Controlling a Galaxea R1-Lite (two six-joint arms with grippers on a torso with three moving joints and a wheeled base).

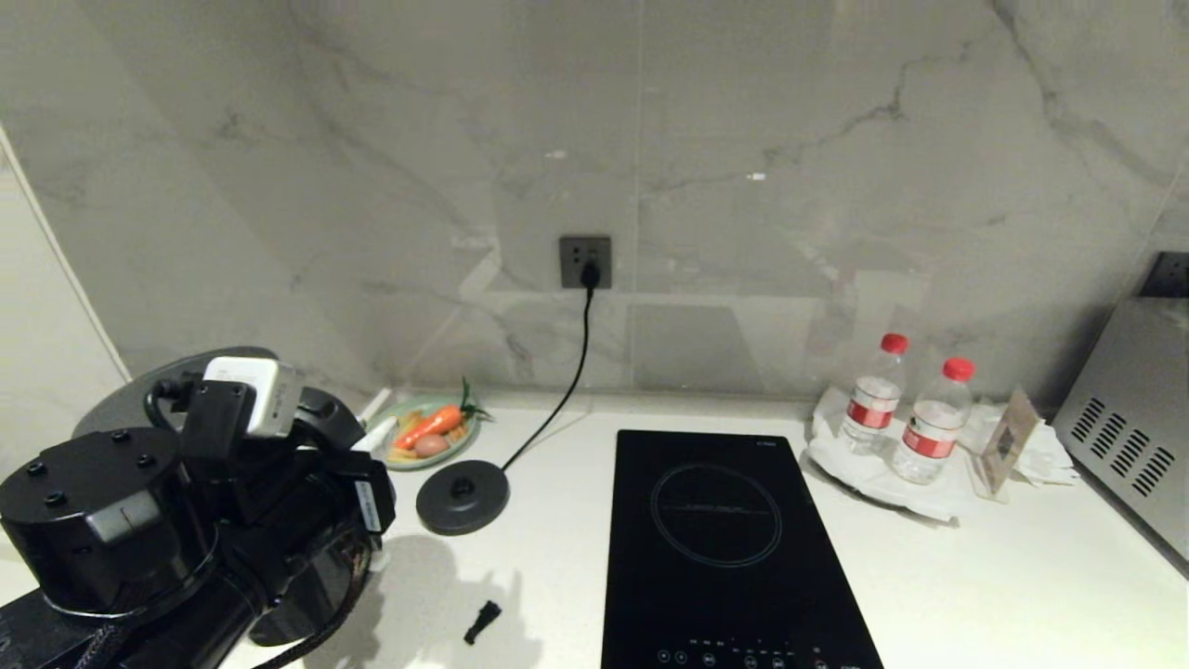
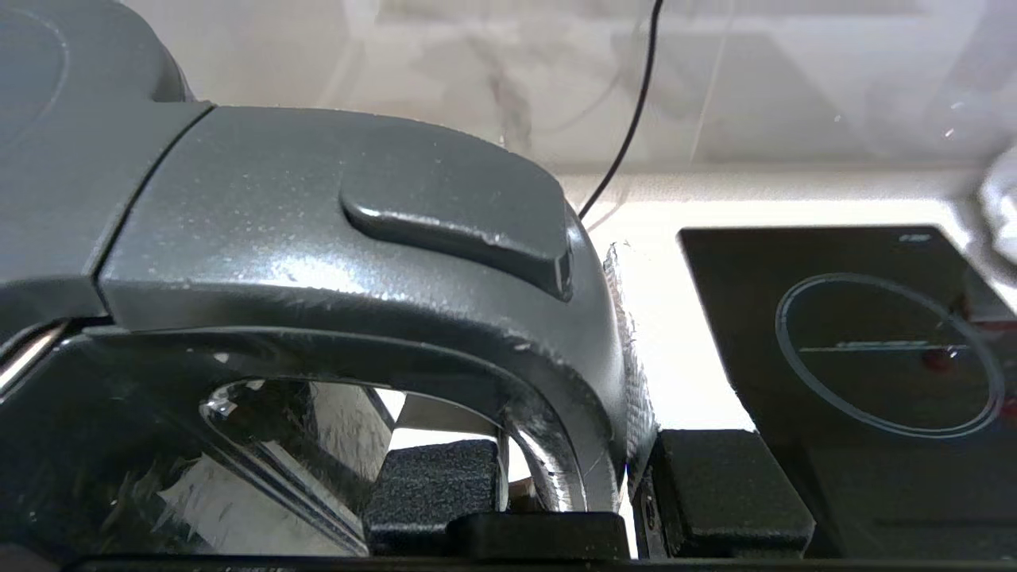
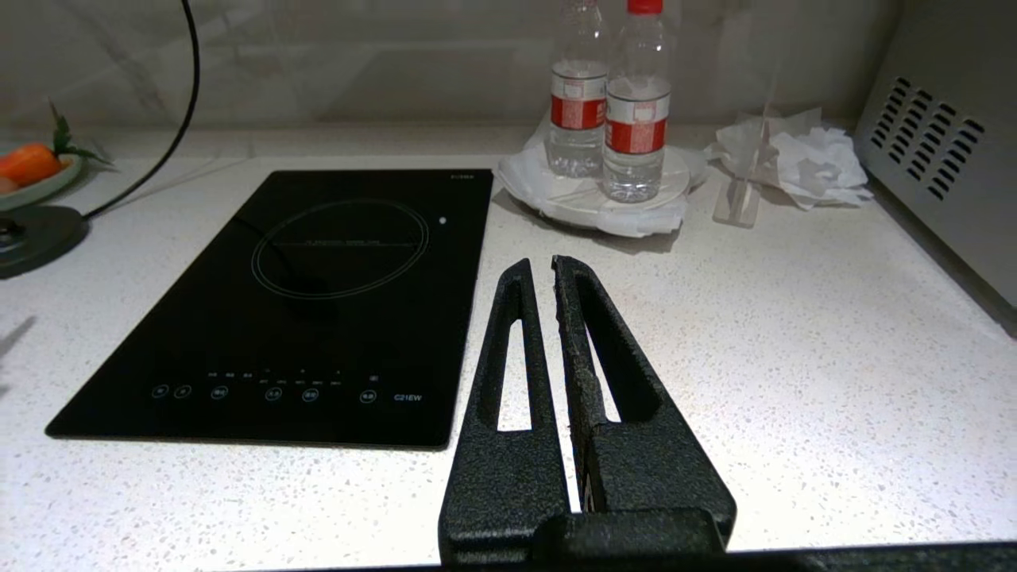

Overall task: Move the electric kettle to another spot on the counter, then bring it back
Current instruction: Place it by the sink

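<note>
The electric kettle's grey handle (image 2: 342, 238) fills the left wrist view, with the glossy black body below it. My left gripper (image 2: 574, 485) is shut on the handle's rear upright, one finger inside the loop and one outside. In the head view the left arm (image 1: 139, 520) covers most of the kettle; a grey edge of its lid (image 1: 116, 404) shows behind it at the far left, and part of the dark body below it. The kettle is off its round base disc (image 1: 462, 497). My right gripper (image 3: 539, 266) hangs shut and empty over the white counter (image 3: 794, 357), beside the cooktop.
A black cooktop (image 1: 734, 548) lies mid-counter. A plate with a carrot (image 1: 429, 429) sits behind the corded base. Two water bottles (image 1: 906, 418) on a white plate, crumpled paper and a grey appliance (image 1: 1129, 418) stand right. A small black piece (image 1: 482, 621) lies near the front.
</note>
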